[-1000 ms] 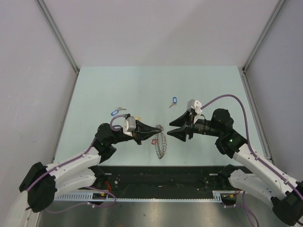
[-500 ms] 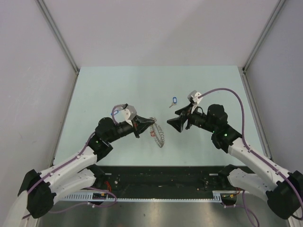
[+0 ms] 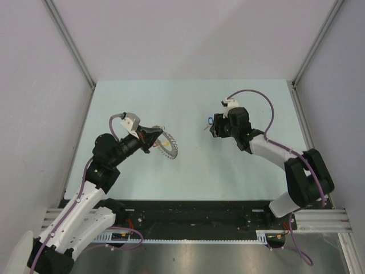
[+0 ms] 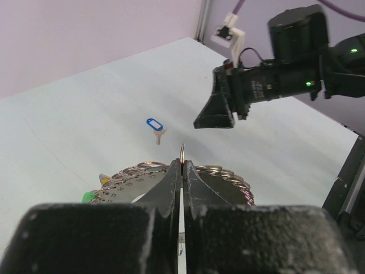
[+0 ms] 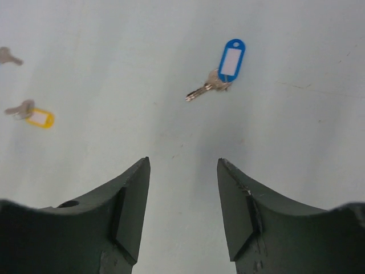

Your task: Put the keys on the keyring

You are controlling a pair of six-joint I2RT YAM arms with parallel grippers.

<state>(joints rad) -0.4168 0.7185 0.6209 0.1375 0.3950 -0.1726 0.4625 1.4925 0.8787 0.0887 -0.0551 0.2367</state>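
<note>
Right gripper (image 5: 182, 165) swings well clear of the keyring (image 3: 169, 149), spread wide and empty, towards the blue-tagged key (image 5: 224, 71); left gripper (image 4: 182, 165) stays clamped on the keyring (next pickup, likely).

The keyring (image 4: 223, 170) is recorded as bright coiled metal wire. The blue-tagged key (image 5: 228, 64), upper right of the right wrist view, is noted as silvery metal with a glossy plastic tag. The desk (image 5: 171, 34) is matt and smooth; the left end effector (image 4: 182, 165), grainy matt black.

left fingers (image 4: 169, 193) pressed together, right fingers (image 5: 130, 208) spread, slanting down.
</note>
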